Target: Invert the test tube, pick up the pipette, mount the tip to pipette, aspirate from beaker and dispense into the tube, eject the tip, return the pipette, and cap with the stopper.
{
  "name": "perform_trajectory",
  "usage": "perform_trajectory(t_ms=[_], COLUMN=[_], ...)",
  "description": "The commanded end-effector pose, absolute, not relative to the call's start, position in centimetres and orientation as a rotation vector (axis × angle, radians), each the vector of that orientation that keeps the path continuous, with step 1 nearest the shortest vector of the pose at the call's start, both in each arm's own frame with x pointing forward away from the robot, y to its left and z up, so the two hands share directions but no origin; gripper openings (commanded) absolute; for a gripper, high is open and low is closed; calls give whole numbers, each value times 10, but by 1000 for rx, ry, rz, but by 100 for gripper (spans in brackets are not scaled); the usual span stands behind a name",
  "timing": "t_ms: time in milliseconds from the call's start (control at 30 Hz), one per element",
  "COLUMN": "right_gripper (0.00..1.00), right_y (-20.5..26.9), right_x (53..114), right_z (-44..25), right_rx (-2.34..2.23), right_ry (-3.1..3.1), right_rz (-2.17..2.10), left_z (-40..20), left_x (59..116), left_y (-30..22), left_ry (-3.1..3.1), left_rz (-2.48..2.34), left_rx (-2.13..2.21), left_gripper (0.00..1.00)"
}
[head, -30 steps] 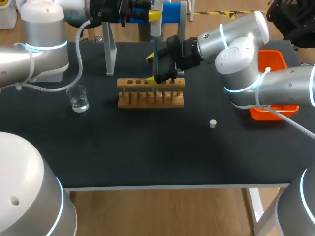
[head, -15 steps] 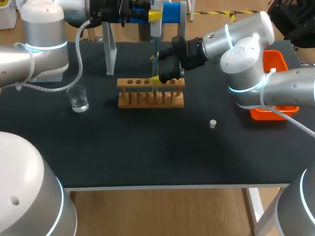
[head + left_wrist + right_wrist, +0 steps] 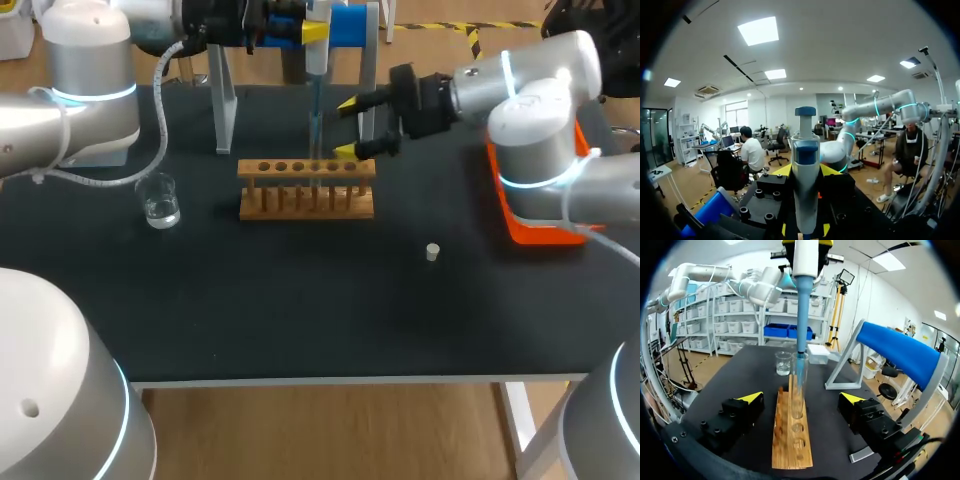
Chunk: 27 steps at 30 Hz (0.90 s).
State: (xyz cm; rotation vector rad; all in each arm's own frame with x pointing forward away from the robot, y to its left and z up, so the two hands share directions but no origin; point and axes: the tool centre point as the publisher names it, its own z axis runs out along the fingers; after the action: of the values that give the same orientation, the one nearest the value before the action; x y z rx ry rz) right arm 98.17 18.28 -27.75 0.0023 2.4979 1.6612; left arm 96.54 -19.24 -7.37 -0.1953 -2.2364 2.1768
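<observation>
- Left fingers (image 3: 781,171) pinch the pipette (image 3: 804,290), long axis upright, tip at the mouth of the test tube (image 3: 799,390).
- Right fingers (image 3: 346,152), spread, stand at the test tube's 3 o'clock.

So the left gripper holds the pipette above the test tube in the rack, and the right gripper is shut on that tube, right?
Not quite: the right gripper is open, not shut on the test tube. The right wrist view shows its fingers spread wide, the tube ahead of them, untouched. The left gripper does hold the pipette above the tube in the rack.
</observation>
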Motion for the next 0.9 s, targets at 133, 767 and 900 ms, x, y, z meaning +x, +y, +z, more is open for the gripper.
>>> perform_trajectory(t_ms=[133, 767, 900], right_gripper=[100, 8, 0], right_y=[145, 83, 84], right_x=[964, 949, 945], right_z=[-244, -90, -54], right_rx=[52, 226, 206], right_ry=[2379, 2071, 2023], right_rz=[1740, 1916, 2015], left_z=[-74, -74, -74], left_x=[967, 967, 967], left_y=[-192, -192, -192], left_ry=[-2233, -2233, -2233], left_rz=[2174, 2174, 2174], left_rx=[-202, -202, -202], left_gripper=[0, 0, 0])
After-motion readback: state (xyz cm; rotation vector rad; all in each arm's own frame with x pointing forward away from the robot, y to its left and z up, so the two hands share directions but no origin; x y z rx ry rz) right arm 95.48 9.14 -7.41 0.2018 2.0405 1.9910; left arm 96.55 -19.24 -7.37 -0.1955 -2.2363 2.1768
